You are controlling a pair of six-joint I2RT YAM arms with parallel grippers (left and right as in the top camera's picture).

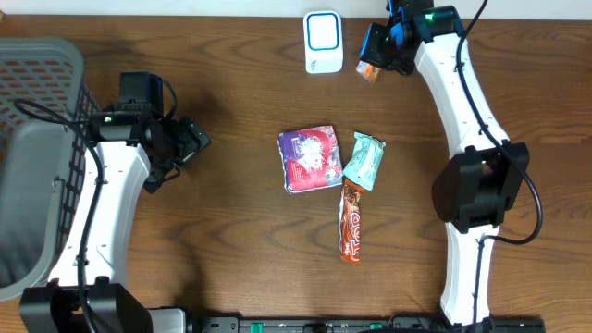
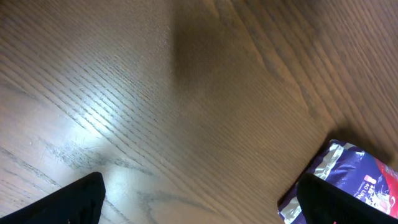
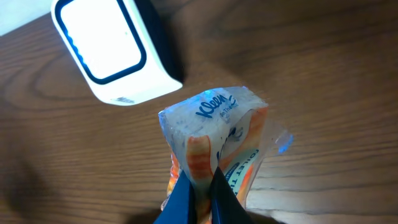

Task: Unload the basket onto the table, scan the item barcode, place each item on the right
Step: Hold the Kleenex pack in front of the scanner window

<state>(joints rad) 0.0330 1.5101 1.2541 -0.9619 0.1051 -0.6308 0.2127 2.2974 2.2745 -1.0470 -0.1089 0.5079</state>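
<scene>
My right gripper is shut on a Kleenex tissue pack with orange and white wrapping, pinching its lower edge. It holds the pack above the table just right of the white barcode scanner, whose window glows with a blue rim. From overhead the tissue pack sits under the right gripper at the back edge, beside the scanner. My left gripper stands open over bare wood, its dark fingers wide apart, nothing between them.
On the table's middle lie a purple-red pouch, a teal packet and an orange-brown bar. The pouch's corner shows by my left gripper's right finger. A grey basket stands at the far left.
</scene>
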